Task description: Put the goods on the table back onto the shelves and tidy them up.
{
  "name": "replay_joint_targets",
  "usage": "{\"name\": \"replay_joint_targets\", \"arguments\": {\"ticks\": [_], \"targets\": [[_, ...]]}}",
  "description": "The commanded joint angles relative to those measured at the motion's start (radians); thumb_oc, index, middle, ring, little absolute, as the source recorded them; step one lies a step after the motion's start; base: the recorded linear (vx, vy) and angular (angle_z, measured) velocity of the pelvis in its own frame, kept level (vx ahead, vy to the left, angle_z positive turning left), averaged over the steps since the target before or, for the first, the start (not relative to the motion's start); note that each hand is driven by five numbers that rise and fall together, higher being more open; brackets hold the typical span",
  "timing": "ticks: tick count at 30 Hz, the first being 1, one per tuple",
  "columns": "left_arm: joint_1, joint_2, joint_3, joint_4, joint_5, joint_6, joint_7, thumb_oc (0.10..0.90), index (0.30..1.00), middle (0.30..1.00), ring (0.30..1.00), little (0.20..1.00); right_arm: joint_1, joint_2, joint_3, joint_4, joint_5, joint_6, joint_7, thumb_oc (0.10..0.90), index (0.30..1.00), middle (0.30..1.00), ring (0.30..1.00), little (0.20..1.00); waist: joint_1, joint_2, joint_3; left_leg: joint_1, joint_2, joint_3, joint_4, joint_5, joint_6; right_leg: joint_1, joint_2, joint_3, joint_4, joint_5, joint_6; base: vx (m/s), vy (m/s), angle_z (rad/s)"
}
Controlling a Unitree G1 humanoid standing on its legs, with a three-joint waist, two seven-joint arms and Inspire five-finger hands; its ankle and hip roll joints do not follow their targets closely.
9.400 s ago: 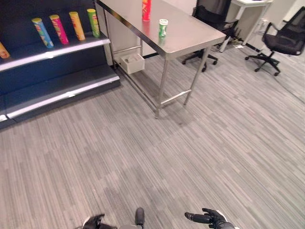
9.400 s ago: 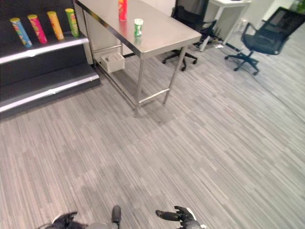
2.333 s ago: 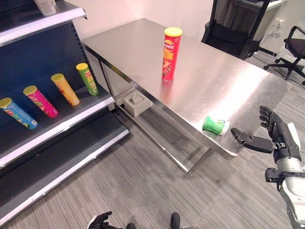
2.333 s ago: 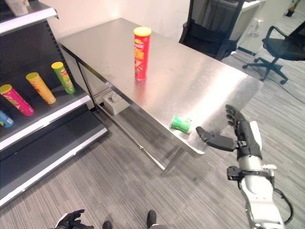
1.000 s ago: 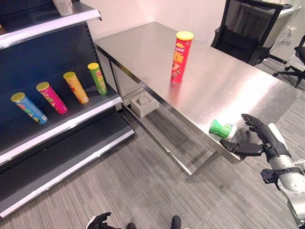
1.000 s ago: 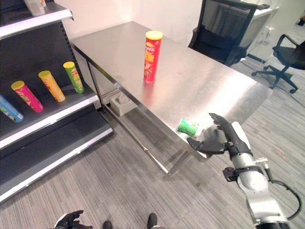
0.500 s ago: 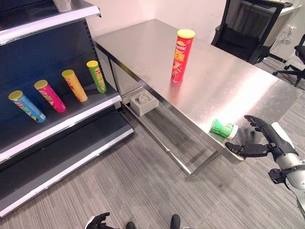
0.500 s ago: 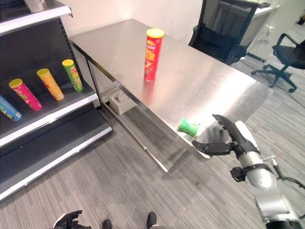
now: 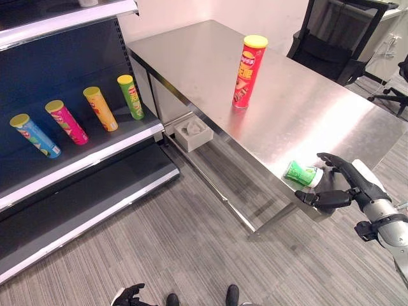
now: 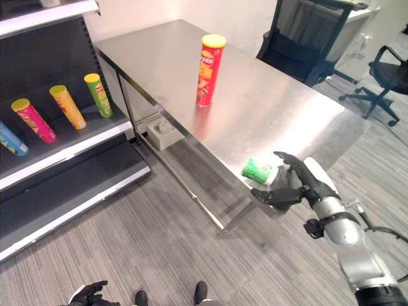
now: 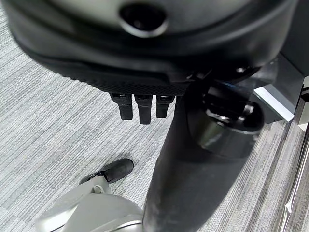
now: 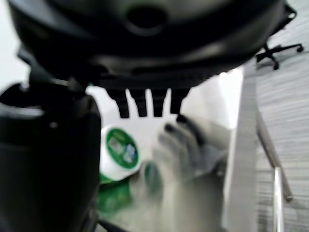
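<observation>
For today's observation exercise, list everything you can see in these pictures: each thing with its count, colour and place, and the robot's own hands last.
table: one, bare steel, right of the shelves.
tall can: one, red with a yellow lid, upright mid-table.
small can: one, green with a white lid, lying on its side at the table's near edge.
shelves: one dark unit with silver edges, on the left.
shelf cans: four, blue, pink, orange and green, standing upright in a row on the middle shelf.
small box: one, white, on the floor under the table.
office chairs: two, black, beyond the table.
floor: grey striped carpet.
right hand: dark, open, fingers spread beside the small can.
left hand: dark, low at the bottom edge.
</observation>
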Motion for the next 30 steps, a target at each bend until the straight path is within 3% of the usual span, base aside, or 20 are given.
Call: {"name": "replay_joint_targets", "arguments": {"ticks": [1,4,5,7,8,9,19,30], "targets": [[-0.055,0.078,-0.033,0.026,0.014,-0.038,-0.003,0.800,0.900,0.900,0.900,0.900,-0.132,-0.090,-0.005,0.009,0.007,-0.062,-0.030,0.800,0.900,0.900,0.900,0.900,0.035,-0.067,-0.026,0.011,0.039,0.035,0.003,-0.026,-0.045,0.056,-0.076,0.007,0.014,-0.047,0.091,0.00,0.000,0.00],[-0.056,0.079,-0.035,0.030,0.012,-0.038,-0.002,0.800,0.900,0.900,0.900,0.900,-0.135,-0.093,0.002,0.015,0.003,-0.061,-0.029,0.800,0.900,0.900,0.900,0.900,0.037,-0.069,-0.026,0.009,0.041,0.032,0.003,-0.025,-0.046,0.055,-0.076,0.005,0.014,-0.046,0.091,0.00,-0.005,0.04],[-0.054,0.079,-0.035,0.030,0.012,-0.039,-0.001,0.800,0.900,0.900,0.900,0.900,-0.132,-0.096,0.003,0.020,0.002,-0.060,-0.028,0.689,0.733,0.733,0.733,0.733,0.037,-0.070,-0.026,0.008,0.041,0.032,0.003,-0.025,-0.046,0.055,-0.076,0.003,0.014,-0.046,0.091,0.00,-0.005,0.04],[-0.054,0.080,-0.037,0.025,0.012,-0.039,-0.002,0.800,0.900,0.900,0.900,0.900,-0.134,-0.108,0.012,0.031,-0.008,-0.058,-0.025,0.593,0.589,0.589,0.589,0.589,0.038,-0.071,-0.025,0.007,0.041,0.030,0.003,-0.024,-0.046,0.054,-0.076,0.002,0.014,-0.046,0.091,0.00,0.000,0.00],[-0.054,0.081,-0.037,0.022,0.012,-0.040,-0.002,0.800,0.900,0.900,0.900,0.900,-0.132,-0.116,0.017,0.032,-0.013,-0.056,-0.021,0.422,0.333,0.333,0.333,0.333,0.039,-0.073,-0.025,0.006,0.041,0.030,0.003,-0.023,-0.047,0.054,-0.076,0.003,0.014,-0.046,0.091,0.00,0.000,0.00],[-0.054,0.081,-0.037,0.021,0.012,-0.040,-0.002,0.800,0.900,0.900,0.900,0.900,-0.131,-0.124,0.020,0.036,-0.017,-0.054,-0.017,0.400,0.300,0.300,0.300,0.300,0.039,-0.074,-0.024,0.006,0.041,0.029,0.003,-0.023,-0.047,0.054,-0.076,0.002,0.014,-0.045,0.090,0.00,0.000,0.00],[-0.055,0.082,-0.039,0.021,0.010,-0.043,-0.003,0.800,0.900,0.900,0.900,0.900,-0.108,-0.172,0.016,0.042,-0.012,-0.052,0.004,0.400,0.300,0.300,0.300,0.300,0.037,-0.082,-0.020,0.005,0.043,0.028,0.003,-0.021,-0.048,0.053,-0.077,0.000,0.014,-0.042,0.093,0.00,0.000,0.00],[-0.060,0.083,-0.017,0.022,0.008,-0.041,0.000,0.800,0.900,0.900,0.900,0.900,-0.107,-0.114,-0.116,-0.019,0.006,-0.065,-0.081,0.400,0.300,0.300,0.300,0.300,0.038,-0.084,-0.030,0.009,0.043,0.027,0.003,-0.028,-0.044,0.057,-0.077,0.002,0.014,-0.046,0.092,0.00,0.000,0.00]]}}
